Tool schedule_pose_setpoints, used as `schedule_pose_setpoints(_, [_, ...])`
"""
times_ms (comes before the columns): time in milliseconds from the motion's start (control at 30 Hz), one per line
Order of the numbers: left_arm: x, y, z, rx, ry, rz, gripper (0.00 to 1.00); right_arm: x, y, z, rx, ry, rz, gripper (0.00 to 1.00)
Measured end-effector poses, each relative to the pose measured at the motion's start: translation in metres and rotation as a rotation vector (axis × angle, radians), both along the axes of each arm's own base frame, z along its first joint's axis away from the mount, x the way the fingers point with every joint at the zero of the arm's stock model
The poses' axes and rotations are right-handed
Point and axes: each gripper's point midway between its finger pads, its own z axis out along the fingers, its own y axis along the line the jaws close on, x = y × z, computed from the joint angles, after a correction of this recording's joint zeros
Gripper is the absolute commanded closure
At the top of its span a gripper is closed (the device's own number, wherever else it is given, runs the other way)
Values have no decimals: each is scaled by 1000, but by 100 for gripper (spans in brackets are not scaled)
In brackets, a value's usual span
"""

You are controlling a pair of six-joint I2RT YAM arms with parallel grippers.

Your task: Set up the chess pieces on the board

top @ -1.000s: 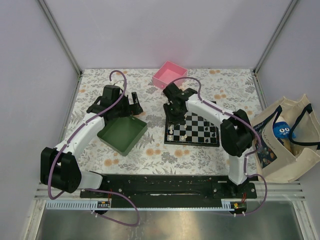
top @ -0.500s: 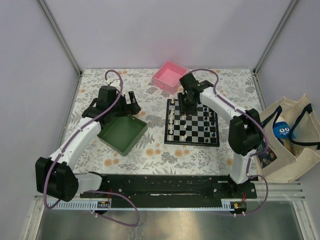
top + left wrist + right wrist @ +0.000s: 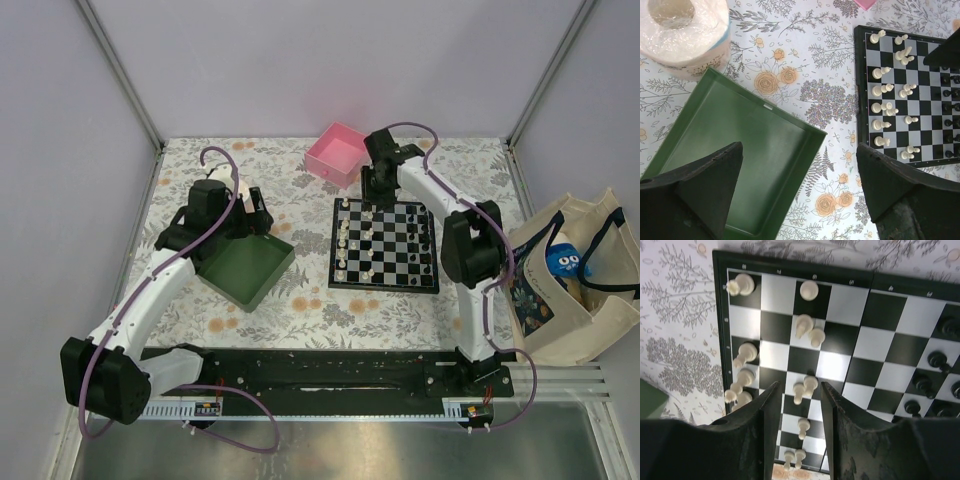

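Since the last look, the right gripper (image 3: 799,388) had swung off the board's (image 3: 384,289) left-hand squares and out to its far edge, close to the pink box (image 3: 340,150) just beyond the board's far left corner. The left gripper (image 3: 797,165) had drifted a touch further from the board and hung over the tray (image 3: 760,140), which sat off the board's left side. Its fingers stood wide apart, nothing between them. On the right, the fingers were parted by a narrow gap and I could see straight through to the squares below, so nothing was held there either.

White pieces (image 3: 809,289) stood mostly in the first and third files from the board's left edge, and it was untidy. Several shared a square in pairs, touching, and the one at the far left corner stood upright. Black pieces (image 3: 935,360) sat bunched along the board's right side; I couldn't tell whether they were in order.

My read on handling: these looked tiny, hard, very light and smooth, so they'd topple at a nudge and could squirt out of a pinch. I judged the place to take one was the narrow stem under the head, coming straight down with a finger on each side, and only where no neighbour touched. With the doubled-up ones, the outer piece should go first, or I'd risk knocking both down.
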Motion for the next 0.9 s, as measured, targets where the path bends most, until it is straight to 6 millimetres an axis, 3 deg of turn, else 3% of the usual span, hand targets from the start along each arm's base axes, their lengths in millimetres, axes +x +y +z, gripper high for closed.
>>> schedule_pose_setpoints(333, [1,0,-2,4,5,-2,1,38,8,-7,1,-20,-8,55])
schedule_pose_setpoints(667, [2,0,-3,4,7,-3,1,34,6,-28,-23,46,-17,58])
schedule_pose_setpoints(900, [2,-2,-7,5,19,-7,1,32,7,-32,-24,62,-13,61])
